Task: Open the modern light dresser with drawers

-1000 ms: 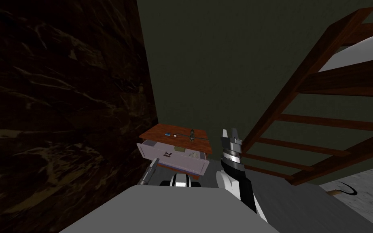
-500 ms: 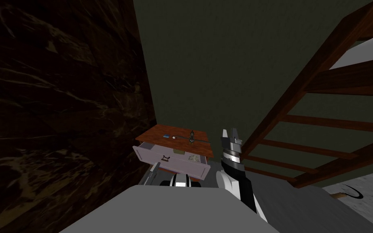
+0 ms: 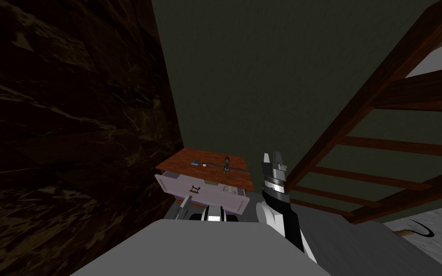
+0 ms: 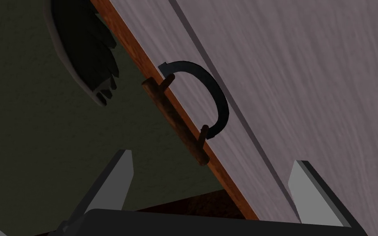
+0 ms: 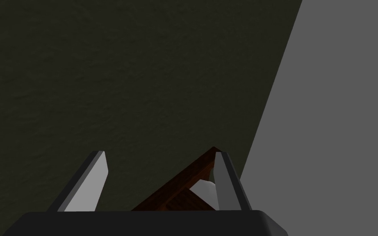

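The dresser (image 3: 215,173) has a red-brown top and stands in the corner. Its pale lilac top drawer (image 3: 204,193) is pulled out, with small items lying inside. In the left wrist view, the drawer front (image 4: 307,82) carries a brown bar handle (image 4: 176,119), and a black curved piece (image 4: 212,92) arches behind it. My left gripper (image 4: 212,164) is open just short of that handle, touching nothing. It sits low before the drawer (image 3: 182,209). My right gripper (image 3: 273,160) is raised beside the dresser, and its open fingers (image 5: 92,180) hold nothing.
A dark marbled wall (image 3: 71,120) closes the left side and a dark green wall (image 3: 263,72) stands behind. A brown wooden ladder-like frame (image 3: 359,143) slants at the right. Small objects, one of them a dark figurine (image 3: 226,164), rest on the dresser top. A black curved object (image 3: 419,230) shows against the grey wall at the right.
My head camera has turned a little, sliding the dresser leftward in the picture. My left gripper has edged closer under the drawer front. The right arm has kept still.
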You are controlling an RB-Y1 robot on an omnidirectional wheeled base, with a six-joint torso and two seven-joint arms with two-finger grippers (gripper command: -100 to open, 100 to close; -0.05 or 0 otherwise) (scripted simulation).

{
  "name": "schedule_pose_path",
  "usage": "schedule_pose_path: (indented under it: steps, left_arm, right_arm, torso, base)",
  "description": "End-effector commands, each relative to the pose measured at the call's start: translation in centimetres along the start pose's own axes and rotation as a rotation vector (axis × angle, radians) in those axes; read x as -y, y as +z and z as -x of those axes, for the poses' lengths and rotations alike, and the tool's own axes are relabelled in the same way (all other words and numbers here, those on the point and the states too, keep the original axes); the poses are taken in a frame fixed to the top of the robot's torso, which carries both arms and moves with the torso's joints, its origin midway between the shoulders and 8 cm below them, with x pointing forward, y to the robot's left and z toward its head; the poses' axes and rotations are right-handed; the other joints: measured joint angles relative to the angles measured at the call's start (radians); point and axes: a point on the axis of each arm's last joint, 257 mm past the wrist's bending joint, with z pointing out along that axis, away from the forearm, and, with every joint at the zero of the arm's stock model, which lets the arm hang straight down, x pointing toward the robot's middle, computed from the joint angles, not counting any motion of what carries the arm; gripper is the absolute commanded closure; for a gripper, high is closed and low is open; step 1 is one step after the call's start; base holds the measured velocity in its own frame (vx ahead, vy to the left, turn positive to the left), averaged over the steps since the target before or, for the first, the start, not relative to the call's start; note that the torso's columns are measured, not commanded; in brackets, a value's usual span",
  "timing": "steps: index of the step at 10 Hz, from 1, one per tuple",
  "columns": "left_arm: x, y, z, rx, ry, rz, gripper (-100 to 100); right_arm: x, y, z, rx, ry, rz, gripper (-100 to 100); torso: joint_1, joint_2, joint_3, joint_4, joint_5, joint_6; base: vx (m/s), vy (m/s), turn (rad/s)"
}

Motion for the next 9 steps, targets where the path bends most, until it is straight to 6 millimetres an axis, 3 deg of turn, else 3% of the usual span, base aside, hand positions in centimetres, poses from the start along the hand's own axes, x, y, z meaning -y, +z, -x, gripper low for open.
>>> schedule_pose_path:
  steps: [1,5,8,9]
  left_arm:
    - [0.4,-0.1,-1.0,0.005,-0.019,0.004,-100]
    - [-0.3,3.1,0.4,0.007,-0.020,0.004,-100]
    - [-0.3,3.3,0.5,0.008,-0.019,0.002,-100]
    - [0.0,1.9,-0.2,0.006,-0.020,0.004,100]
  right_arm:
    - [0.0,0.0,0.0,0.000,0.000,0.000,0]
    - [0.0,0.0,0.0,0.000,0.000,0.000,0]
    - [0.0,0.0,0.0,0.000,0.000,0.000,0]
    - [0.0,0.0,0.0,0.000,0.000,0.000,0]
  torso:
    - [-0.001,0.000,0.000,0.000,0.000,0.000]
    - [-0.002,-0.003,-0.002,-0.001,-0.001,0.000]
    - [-0.001,-0.003,-0.002,-0.001,0.000,0.000]
    - [0.000,-0.003,-0.002,-0.001,0.000,0.000]
  base:
    - [-0.002,0.006,-0.013]
    - [-0.022,-0.025,-0.004]
    - [-0.010,-0.021,-0.001]
    - [0.016,0.022,0.005]
